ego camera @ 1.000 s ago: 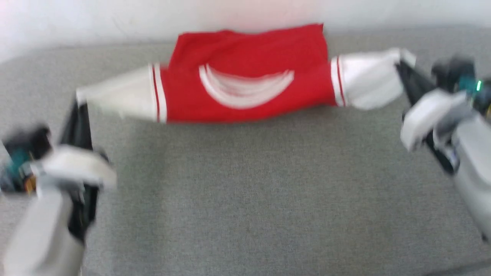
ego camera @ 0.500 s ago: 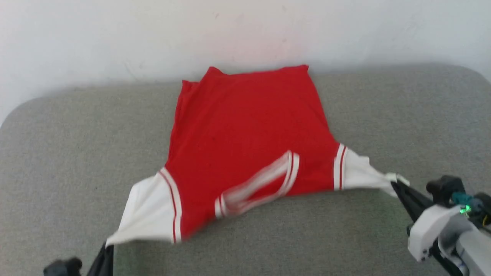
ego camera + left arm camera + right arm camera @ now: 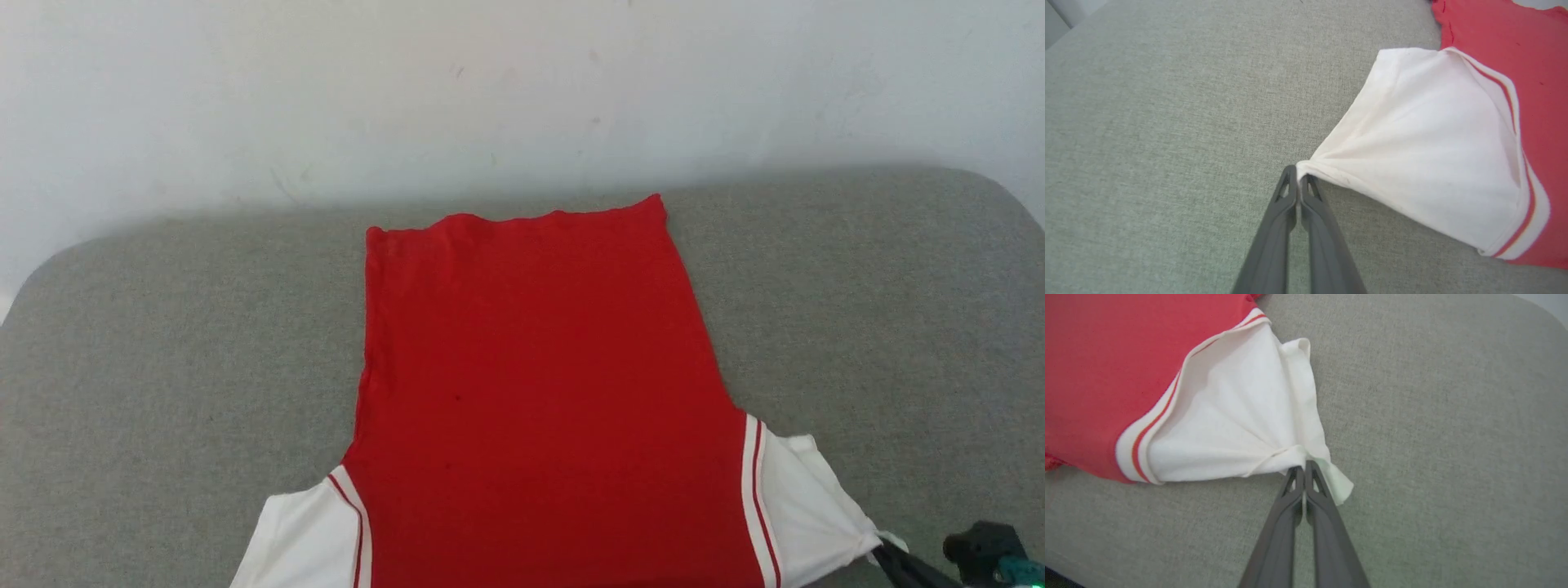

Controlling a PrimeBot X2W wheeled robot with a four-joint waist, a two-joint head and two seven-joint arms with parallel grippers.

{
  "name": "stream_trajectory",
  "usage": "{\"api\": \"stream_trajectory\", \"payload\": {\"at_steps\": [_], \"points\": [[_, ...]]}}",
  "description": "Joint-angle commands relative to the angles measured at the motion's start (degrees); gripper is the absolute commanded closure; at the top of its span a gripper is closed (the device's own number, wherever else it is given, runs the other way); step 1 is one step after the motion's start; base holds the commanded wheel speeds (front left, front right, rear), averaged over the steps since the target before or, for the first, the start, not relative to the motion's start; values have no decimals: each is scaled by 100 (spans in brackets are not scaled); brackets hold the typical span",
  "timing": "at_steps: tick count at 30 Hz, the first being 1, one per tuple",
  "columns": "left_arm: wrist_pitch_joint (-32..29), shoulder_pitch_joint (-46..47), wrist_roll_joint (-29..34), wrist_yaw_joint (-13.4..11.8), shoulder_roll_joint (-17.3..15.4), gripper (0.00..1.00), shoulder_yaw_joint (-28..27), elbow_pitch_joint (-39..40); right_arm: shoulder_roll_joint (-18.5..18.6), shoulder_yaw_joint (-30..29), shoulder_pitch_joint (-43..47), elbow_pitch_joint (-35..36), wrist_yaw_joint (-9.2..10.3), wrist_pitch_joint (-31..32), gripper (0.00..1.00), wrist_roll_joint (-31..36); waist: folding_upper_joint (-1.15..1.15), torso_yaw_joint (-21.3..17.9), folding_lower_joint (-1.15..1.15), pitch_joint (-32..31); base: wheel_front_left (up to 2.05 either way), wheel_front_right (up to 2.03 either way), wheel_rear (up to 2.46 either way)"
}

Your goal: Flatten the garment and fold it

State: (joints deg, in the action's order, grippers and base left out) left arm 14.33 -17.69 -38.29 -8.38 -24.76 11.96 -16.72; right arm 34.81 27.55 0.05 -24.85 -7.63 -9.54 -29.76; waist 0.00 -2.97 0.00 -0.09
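The shirt (image 3: 539,392) lies plain red side up on the grey padded surface (image 3: 163,343), with its hem toward the wall and its body spread flat. Judged light, soft and limp, it will stretch and bunch under pull, so take hold at the sleeve ends or corners. The left gripper (image 3: 1297,173) is closed on the tip of the left sleeve (image 3: 1425,155). The right gripper (image 3: 1304,467) is closed on the cuff of the right sleeve (image 3: 1237,428). Both sets of fingers lie low over the surface, and each sleeve is drawn to a point.
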Motion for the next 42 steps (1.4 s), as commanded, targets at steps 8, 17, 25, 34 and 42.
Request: {"api": "stream_trajectory", "payload": {"at_steps": [8,17,25,34,42], "points": [[42,-325,-103,-173,67,100,-205,109,-30,-463,1170,502,14,280,100,123,0,71,0,108,0,0,0],[58,-265,-15,-176,153,100,-288,347,-116,-1210,1197,1404,14,715,0,420,0,86,0,170,0,0,0],[63,-126,239,-207,208,100,-241,680,10,-2171,466,2717,14,1347,0,594,0,255,0,312,0,0,0],[65,601,581,-71,243,100,-2,1024,176,-2331,-1951,2417,14,2491,0,464,0,824,0,1049,0,0,0],[66,1439,883,74,413,100,264,1207,242,-1326,-4380,995,14,4312,0,258,0,1484,0,1927,0,0,0]]}}
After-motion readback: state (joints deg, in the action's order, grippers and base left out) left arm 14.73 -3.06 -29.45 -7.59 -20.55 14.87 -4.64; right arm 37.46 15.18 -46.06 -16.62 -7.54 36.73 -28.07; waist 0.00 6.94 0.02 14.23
